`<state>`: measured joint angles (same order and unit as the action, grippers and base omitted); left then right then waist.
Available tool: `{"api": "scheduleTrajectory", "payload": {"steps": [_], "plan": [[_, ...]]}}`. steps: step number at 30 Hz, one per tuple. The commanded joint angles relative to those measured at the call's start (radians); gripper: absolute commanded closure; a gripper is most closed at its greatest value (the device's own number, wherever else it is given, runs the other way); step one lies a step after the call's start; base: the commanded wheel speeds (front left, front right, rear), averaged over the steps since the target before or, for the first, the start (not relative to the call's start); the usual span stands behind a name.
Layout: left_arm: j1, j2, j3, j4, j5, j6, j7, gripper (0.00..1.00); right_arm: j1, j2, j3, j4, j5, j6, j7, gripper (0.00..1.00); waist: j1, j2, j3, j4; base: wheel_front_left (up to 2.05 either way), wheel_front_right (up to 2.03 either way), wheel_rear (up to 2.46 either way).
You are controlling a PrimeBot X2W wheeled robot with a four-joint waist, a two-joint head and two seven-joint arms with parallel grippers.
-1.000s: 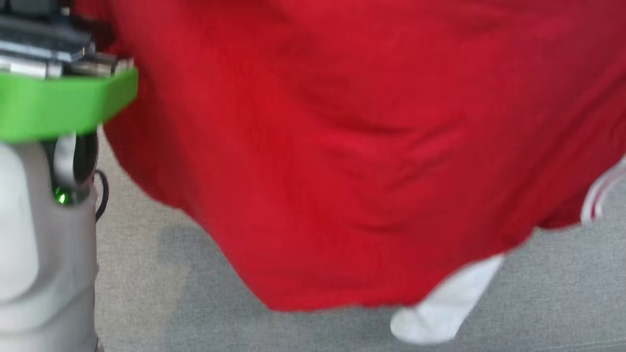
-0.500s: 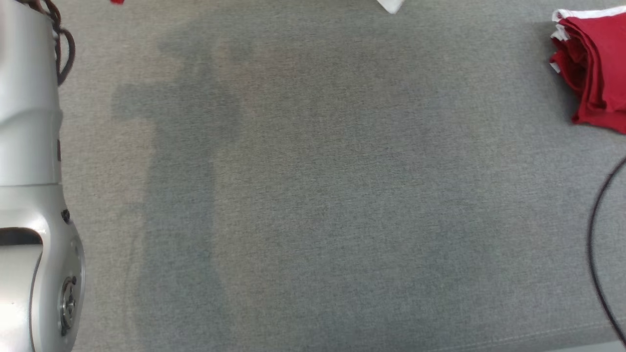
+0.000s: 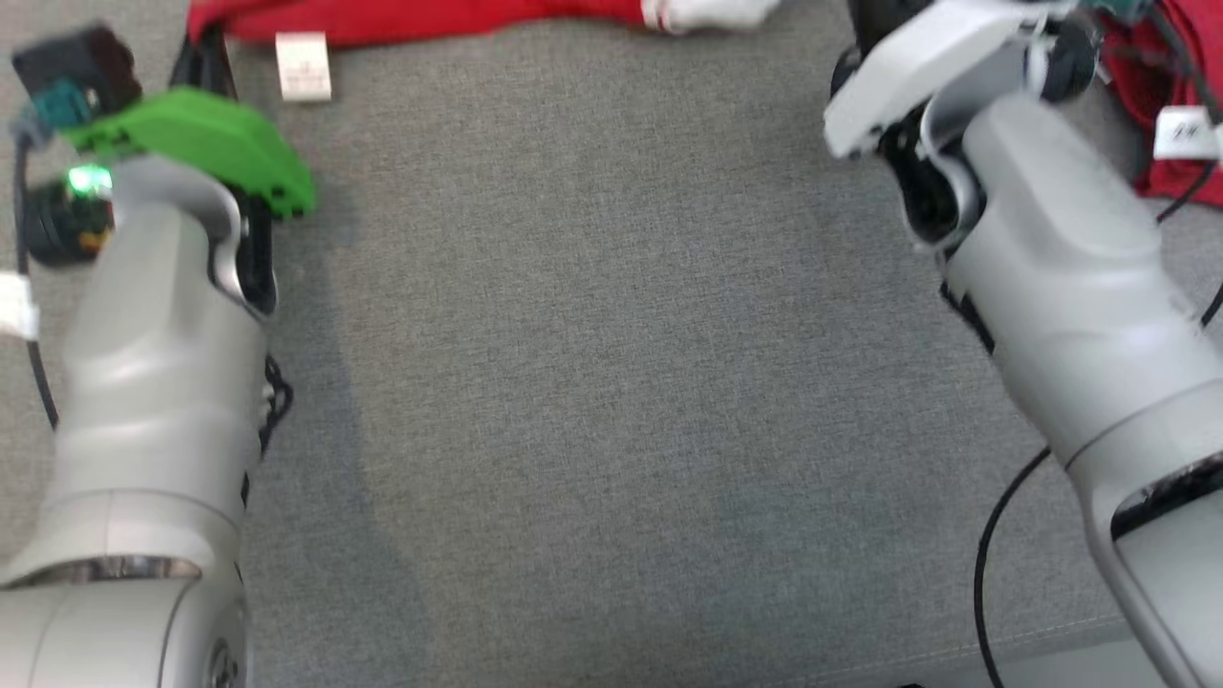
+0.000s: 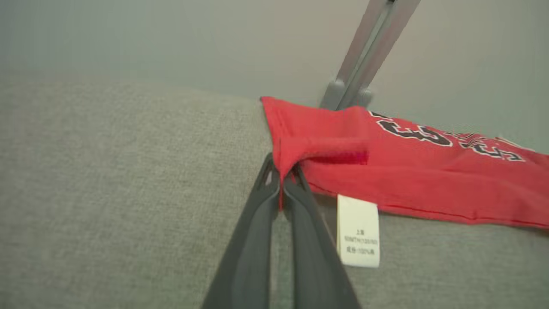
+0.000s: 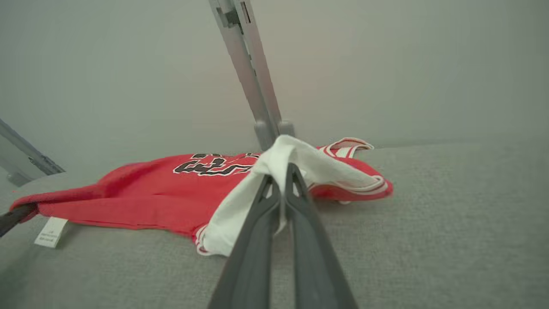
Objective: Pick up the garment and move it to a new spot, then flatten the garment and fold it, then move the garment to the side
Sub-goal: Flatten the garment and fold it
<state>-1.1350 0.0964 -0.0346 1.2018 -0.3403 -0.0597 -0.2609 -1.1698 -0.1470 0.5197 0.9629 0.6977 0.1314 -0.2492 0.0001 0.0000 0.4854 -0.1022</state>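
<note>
Jersey (image 5: 141,193), red with white trim, lies along the far edge of the grey upholstered surface (image 3: 611,382), not in any container. Our left gripper (image 4: 281,178) is clamped on its red hem corner (image 4: 300,146) beside the care label (image 4: 358,231); our right gripper (image 5: 283,178) pinches the white panel (image 5: 240,214). Both holds look thin, so we judge that a hard or uneven pull could slip a corner free, or drag cloth over the far edge.
</note>
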Motion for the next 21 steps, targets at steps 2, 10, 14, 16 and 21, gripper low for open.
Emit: {"api": "scheduleTrajectory", "payload": {"steps": [2,10,14,16,21], "plan": [[0.045,-0.005,0.014,-0.005,-0.009,0.009,-0.005,1.0,0.048,0.003,0.009,0.02,0.044,-0.002,-0.013,1.0,-0.0001,0.0,0.015,-0.007,0.0,0.0,0.0],[0.222,-0.018,0.067,-0.204,0.006,0.006,-0.004,1.0,0.282,-0.069,-0.066,-0.209,0.043,-0.001,-0.016,1.0,-0.0001,0.0,-0.036,0.013,0.0,0.0,0.0],[0.402,-0.02,0.102,-0.344,0.028,-0.011,-0.005,1.0,0.496,-0.102,-0.11,-0.384,0.001,-0.001,-0.016,1.0,-0.0001,0.0,-0.105,0.013,0.0,0.0,0.0],[0.488,-0.019,0.108,-0.405,0.047,-0.017,-0.004,1.0,0.598,-0.116,-0.139,-0.466,-0.018,-0.001,-0.016,1.0,-0.0001,0.0,-0.138,0.015,0.0,0.0,0.0],[0.722,-0.024,0.111,-0.551,0.073,-0.024,-0.004,1.0,0.877,-0.129,-0.231,-0.663,-0.07,-0.002,-0.016,1.0,-0.0001,0.0,-0.206,0.03,0.0,0.0,0.0]]}}
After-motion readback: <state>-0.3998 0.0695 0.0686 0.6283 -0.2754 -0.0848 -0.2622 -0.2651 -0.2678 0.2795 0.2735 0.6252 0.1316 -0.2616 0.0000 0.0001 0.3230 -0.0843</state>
